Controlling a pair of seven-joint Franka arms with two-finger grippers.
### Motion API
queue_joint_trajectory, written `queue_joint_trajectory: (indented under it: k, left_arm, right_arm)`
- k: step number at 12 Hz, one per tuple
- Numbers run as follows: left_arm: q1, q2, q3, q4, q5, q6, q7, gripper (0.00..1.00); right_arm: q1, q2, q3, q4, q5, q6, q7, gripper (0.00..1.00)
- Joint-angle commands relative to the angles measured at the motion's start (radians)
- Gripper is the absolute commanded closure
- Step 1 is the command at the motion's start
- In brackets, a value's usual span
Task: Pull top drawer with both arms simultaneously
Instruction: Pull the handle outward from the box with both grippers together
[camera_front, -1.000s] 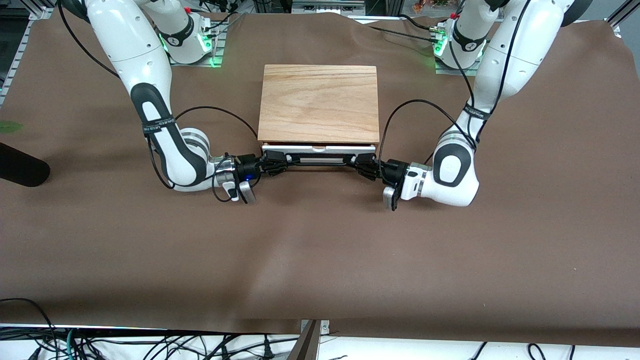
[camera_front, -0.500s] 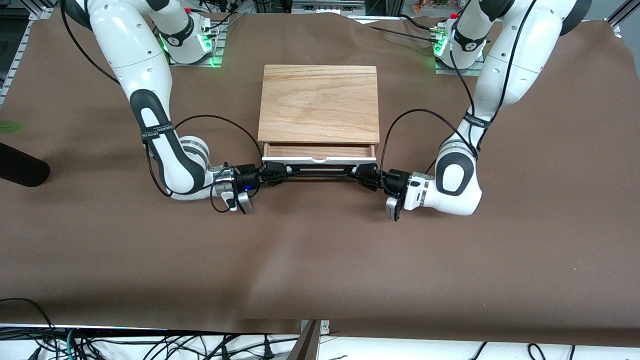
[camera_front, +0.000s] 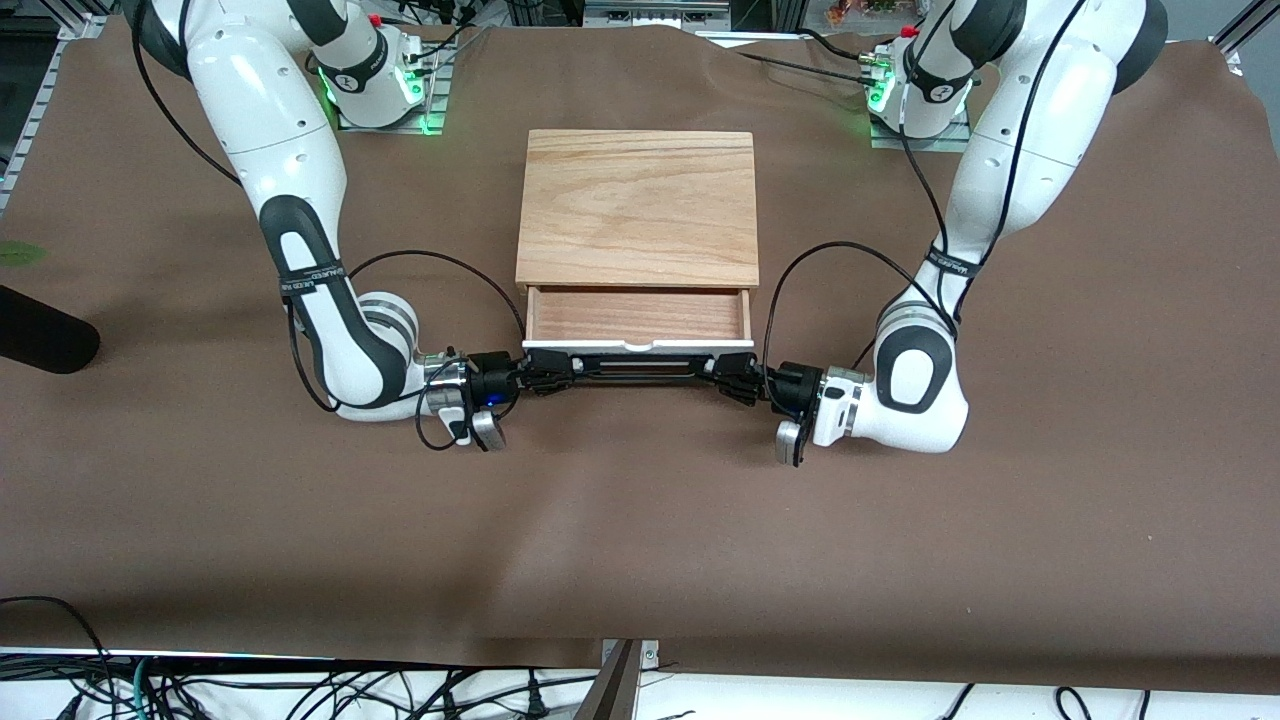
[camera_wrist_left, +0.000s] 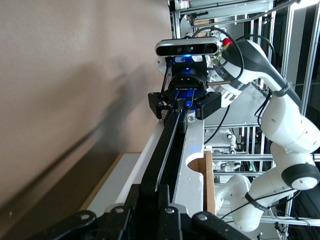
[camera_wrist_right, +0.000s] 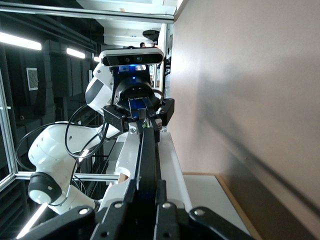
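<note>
The top drawer (camera_front: 638, 315) stands partly pulled out of the light-wood box (camera_front: 638, 205), with its reddish-brown inside showing. Its white front panel (camera_front: 600, 346) carries a long black bar handle (camera_front: 640, 367). My right gripper (camera_front: 545, 375) is shut on the handle's end toward the right arm's end of the table. My left gripper (camera_front: 735, 377) is shut on the other end. In the left wrist view my left gripper (camera_wrist_left: 150, 187) clamps the handle (camera_wrist_left: 167, 145), with the right gripper (camera_wrist_left: 184, 107) farther along it. In the right wrist view my right gripper (camera_wrist_right: 146, 184) clamps the handle (camera_wrist_right: 146, 150).
A brown cloth (camera_front: 640, 520) covers the table. A dark rounded object (camera_front: 40, 342) and a green scrap (camera_front: 15, 253) lie at the right arm's end. Cables (camera_front: 200, 690) hang below the table edge nearest the front camera.
The drawer has slid out toward the front camera, from barely open to well open. Both grippers have moved the same way, still shut on the handle.
</note>
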Motion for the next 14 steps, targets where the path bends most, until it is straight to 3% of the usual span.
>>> queue_joint_trajectory:
  k: [1,8,9,10,11,12,13,14]
  left_arm:
    - [-0.015,0.083,-0.006,0.130,0.021,0.028,-0.020,1.00]
    - [-0.015,0.086,-0.006,0.139,0.024,0.075,-0.035,1.00]
    - [-0.015,0.085,-0.005,0.139,0.026,0.075,-0.031,0.61]
    - [-0.015,0.085,-0.006,0.136,0.023,0.075,-0.021,0.02]
    - [-0.008,0.083,-0.005,0.136,0.018,0.074,-0.027,0.00]
    - [-0.002,0.083,-0.006,0.133,0.017,0.074,-0.032,0.00]
    - [-0.002,0.081,-0.006,0.132,0.017,0.072,-0.034,0.00]
    - [-0.002,0.081,-0.006,0.132,0.017,0.072,-0.037,0.00]
  right_arm:
    - [-0.009,0.076,0.014,0.142,0.049,0.062,0.041,1.00]
    - [-0.011,0.119,0.014,0.202,0.048,0.106,0.073,1.00]
    - [-0.011,0.119,0.013,0.200,0.048,0.106,0.068,0.99]
    - [-0.011,0.119,0.013,0.200,0.048,0.105,0.068,0.86]
    - [-0.011,0.119,0.013,0.200,0.046,0.105,0.068,0.65]
    - [-0.011,0.119,0.013,0.200,0.046,0.105,0.068,0.25]
    - [-0.011,0.119,0.013,0.200,0.046,0.105,0.067,0.00]
    - [-0.011,0.117,0.014,0.200,0.046,0.105,0.074,0.00]
